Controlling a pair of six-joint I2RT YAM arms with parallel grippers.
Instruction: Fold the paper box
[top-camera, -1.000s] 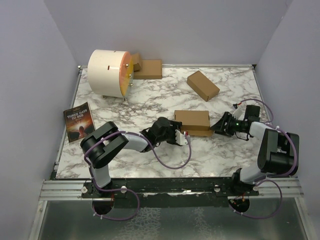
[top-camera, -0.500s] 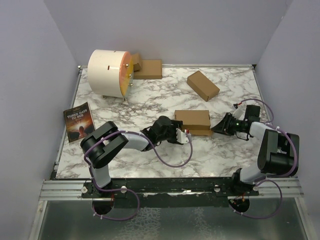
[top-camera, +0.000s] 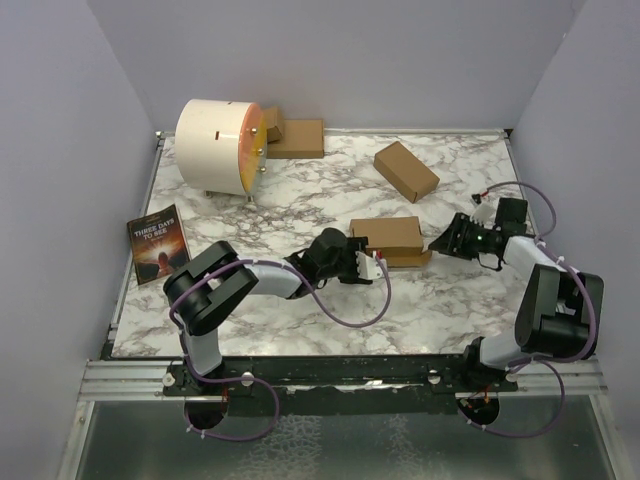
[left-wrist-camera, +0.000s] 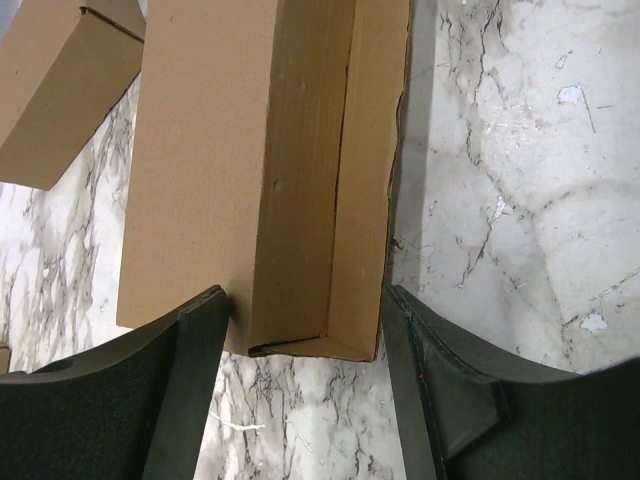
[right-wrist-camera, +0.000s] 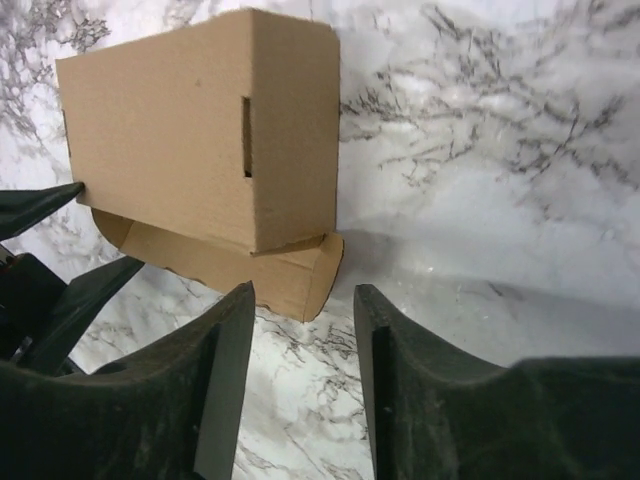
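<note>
The paper box (top-camera: 388, 236) is a brown oblong carton on the marble table, with a flap (top-camera: 408, 259) lying out along its near side. My left gripper (top-camera: 372, 262) is at its left end. In the left wrist view the box (left-wrist-camera: 200, 150) runs away from me, and my left gripper (left-wrist-camera: 303, 292) holds the box's near wall and flap between its tips. My right gripper (top-camera: 438, 244) is at the right end. In the right wrist view it (right-wrist-camera: 303, 292) is open and empty, just short of the flap's corner (right-wrist-camera: 300, 280), below the box (right-wrist-camera: 170, 140).
A twin brown carton (top-camera: 406, 170) lies at the back right. A white drum with an orange face (top-camera: 218, 145) stands at the back left, with brown cardboard pieces (top-camera: 297, 138) beside it. A dark book (top-camera: 157, 243) lies at the left edge.
My right arm has swung toward the far side, its tips staying by the box's right end. The box and my left gripper have shifted slightly right.
</note>
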